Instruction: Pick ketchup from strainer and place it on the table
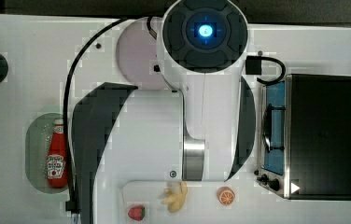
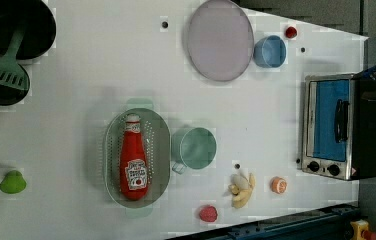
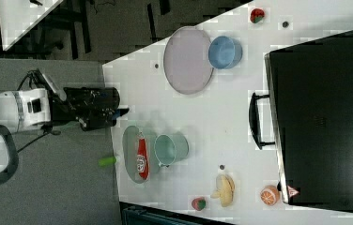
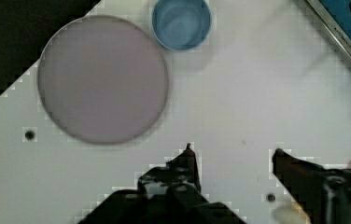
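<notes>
The ketchup (image 2: pixel 133 160), a red squeeze bottle with a white cap and a white-and-red label, lies lengthwise in the pale green strainer (image 2: pixel 160 150) on the white table (image 2: pixel 76 75). The top view has the ketchup (image 1: pixel 57 156) in the strainer (image 1: pixel 34 149) at the top view's left, beside my arm. In the right view the ketchup (image 3: pixel 141 159) rests in the strainer (image 3: pixel 129 147), and my gripper (image 3: pixel 124 112) hovers up and away from it. In the wrist view my gripper (image 4: pixel 233 149) is open above bare table (image 4: pixel 239 84), nothing between its fingers.
A teal cup (image 2: pixel 194 148) touches the strainer's side. A lilac plate (image 2: pixel 220 40) and a blue cup (image 2: pixel 269 51) sit farther off. A toaster oven (image 2: pixel 343 127) stands at the left view's right. A banana (image 2: pixel 241 190), an orange (image 2: pixel 278 185), strawberries (image 2: pixel 208 213) and a green pear (image 2: pixel 12 182) lie around.
</notes>
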Motion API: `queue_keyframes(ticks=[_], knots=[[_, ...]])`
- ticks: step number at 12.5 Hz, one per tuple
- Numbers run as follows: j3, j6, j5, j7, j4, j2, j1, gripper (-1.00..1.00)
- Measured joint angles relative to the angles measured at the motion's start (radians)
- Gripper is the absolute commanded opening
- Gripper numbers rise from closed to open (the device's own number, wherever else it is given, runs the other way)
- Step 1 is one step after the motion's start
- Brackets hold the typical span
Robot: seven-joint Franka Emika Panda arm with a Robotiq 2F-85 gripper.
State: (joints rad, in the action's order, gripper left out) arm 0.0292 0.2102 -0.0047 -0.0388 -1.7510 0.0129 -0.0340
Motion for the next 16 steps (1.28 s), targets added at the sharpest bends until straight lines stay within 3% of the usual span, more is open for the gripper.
queue_keyframes(ticks=[1,3,6,9,16], knots=[[0.054,-0.029,0.031,0.000,-0.057,-0.042,-0.052,0.58],[0.116,-0.106,0.042,0.000,-0.154,-0.132,-0.096,1.00],[0.204,-0.088,0.048,0.000,-0.129,-0.148,-0.100,1.00],[0.374,-0.063,0.054,0.001,-0.107,-0.111,-0.102,1.00],[0.745,0.094,0.053,0.005,-0.179,0.026,-0.039,1.00]])
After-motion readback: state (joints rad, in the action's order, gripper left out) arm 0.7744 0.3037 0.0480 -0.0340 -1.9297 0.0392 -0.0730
